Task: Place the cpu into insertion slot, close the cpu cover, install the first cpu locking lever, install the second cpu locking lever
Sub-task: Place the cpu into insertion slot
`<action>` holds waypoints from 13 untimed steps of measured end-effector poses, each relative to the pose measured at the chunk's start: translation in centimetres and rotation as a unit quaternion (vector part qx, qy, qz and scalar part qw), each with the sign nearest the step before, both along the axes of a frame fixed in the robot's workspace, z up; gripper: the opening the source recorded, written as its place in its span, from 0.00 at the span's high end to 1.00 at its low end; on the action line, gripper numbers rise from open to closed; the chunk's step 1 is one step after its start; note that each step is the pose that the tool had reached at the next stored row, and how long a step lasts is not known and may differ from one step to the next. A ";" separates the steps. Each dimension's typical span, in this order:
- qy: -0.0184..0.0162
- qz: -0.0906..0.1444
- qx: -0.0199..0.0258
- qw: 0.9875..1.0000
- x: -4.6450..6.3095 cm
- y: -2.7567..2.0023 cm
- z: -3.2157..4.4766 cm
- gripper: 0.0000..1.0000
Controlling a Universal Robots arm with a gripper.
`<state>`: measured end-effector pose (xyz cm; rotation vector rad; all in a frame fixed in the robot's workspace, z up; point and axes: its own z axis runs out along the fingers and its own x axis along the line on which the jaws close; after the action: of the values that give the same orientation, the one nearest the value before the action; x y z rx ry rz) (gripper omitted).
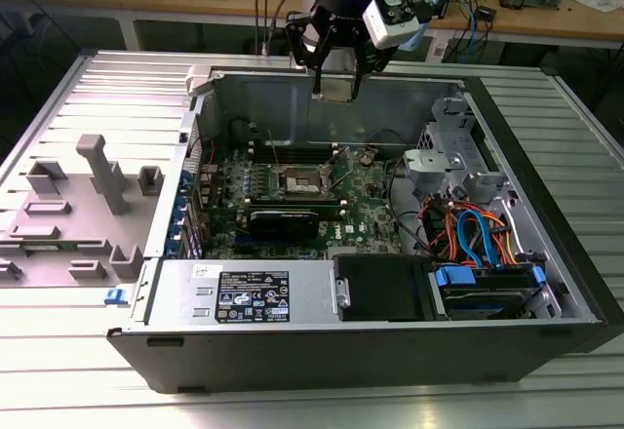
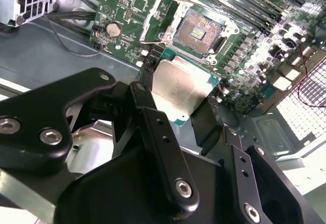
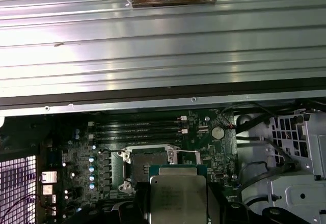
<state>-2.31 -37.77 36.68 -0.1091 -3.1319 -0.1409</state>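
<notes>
While the gripper [image 1: 337, 83] clamps the cpu [image 2: 181, 87] by its edges, it hangs well above the uncovered insertion slot [image 2: 197, 30].

Open computer case [image 1: 341, 351] lay on a ribbed metal table [image 1: 292, 405].
Inside were a green motherboard [image 1: 375, 205], long memory slots [image 3: 137, 128], a coin battery [image 2: 113, 29], a labelled silver power supply [image 1: 244, 294] and blue and orange cables [image 1: 478, 229] toward the exterior view's right. A grey plastic fixture [image 1: 102, 171] sat outside the case, on the exterior view's left.
</notes>
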 end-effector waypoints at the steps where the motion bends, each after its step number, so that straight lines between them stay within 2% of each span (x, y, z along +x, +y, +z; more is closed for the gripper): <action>1: 0.000 -0.002 0.000 1.000 0.0 0.00 0.00 0.46; 13: 0.000 -0.003 0.000 1.000 0.0 -0.05 0.01 0.46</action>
<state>-2.29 -37.83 36.68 -0.1179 -3.1317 -0.1407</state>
